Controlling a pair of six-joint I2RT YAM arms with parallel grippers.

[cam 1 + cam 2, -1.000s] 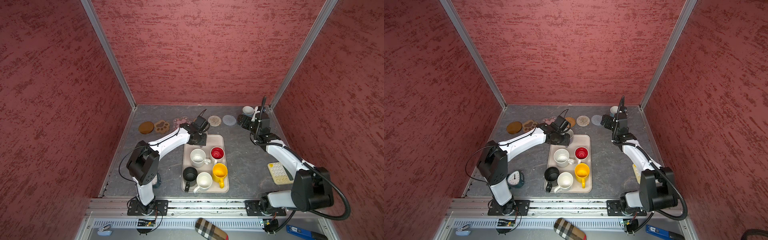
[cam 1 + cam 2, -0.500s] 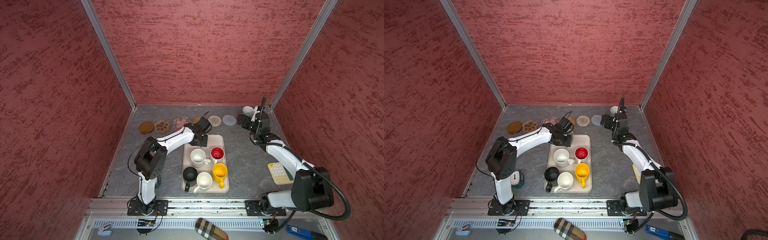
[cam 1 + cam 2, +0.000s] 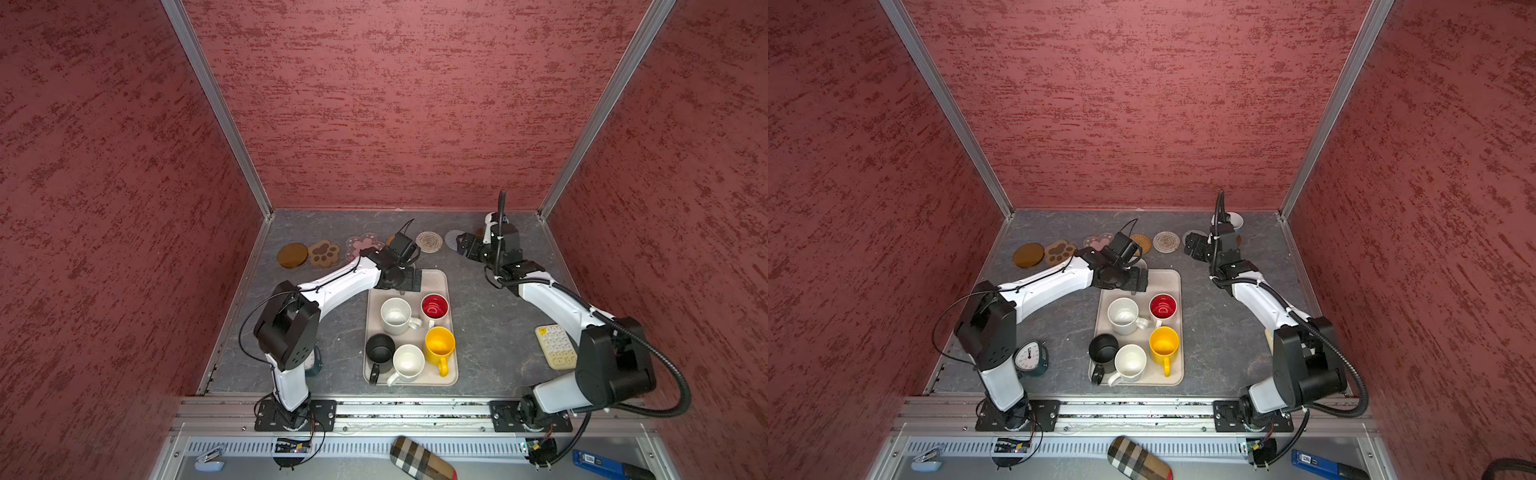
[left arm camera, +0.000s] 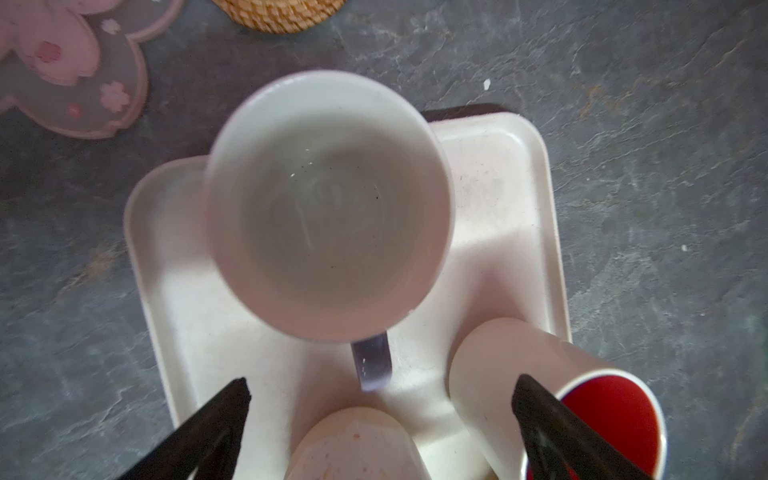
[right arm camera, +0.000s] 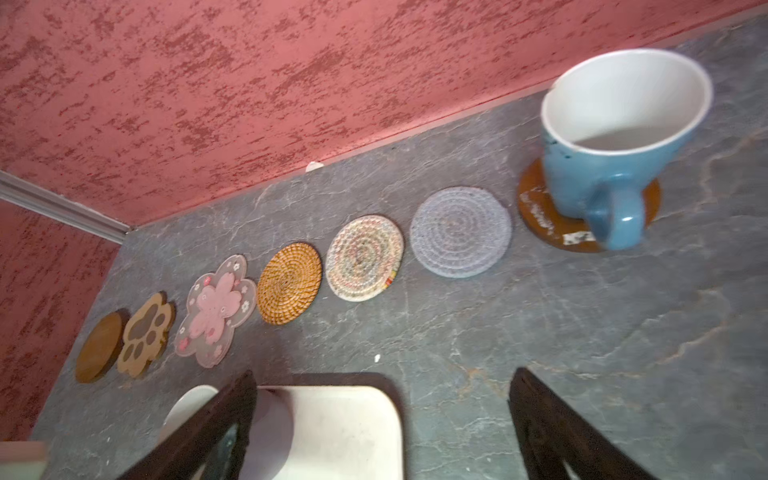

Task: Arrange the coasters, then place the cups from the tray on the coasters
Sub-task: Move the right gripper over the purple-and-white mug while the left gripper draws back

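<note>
My left gripper hangs open over the far end of the beige tray. The handle of a lavender-grey cup at the tray's far left corner points into the gap, untouched. A white cup, a red-inside cup, a yellow cup, a black cup and another white cup also stand on the tray. Coasters line the back: brown disc, paw, flower, rattan, whitish woven, grey-lavender. A light blue cup sits on another brown disc. My right gripper is open and empty.
A cream calculator lies at the right beside the right arm. A small clock stands by the left arm's base. Red walls close in the back and both sides. A plaid case lies below the front rail.
My left jaws have opened wide over the tray's far end. My right gripper has shifted a little to the left, away from the blue cup.
</note>
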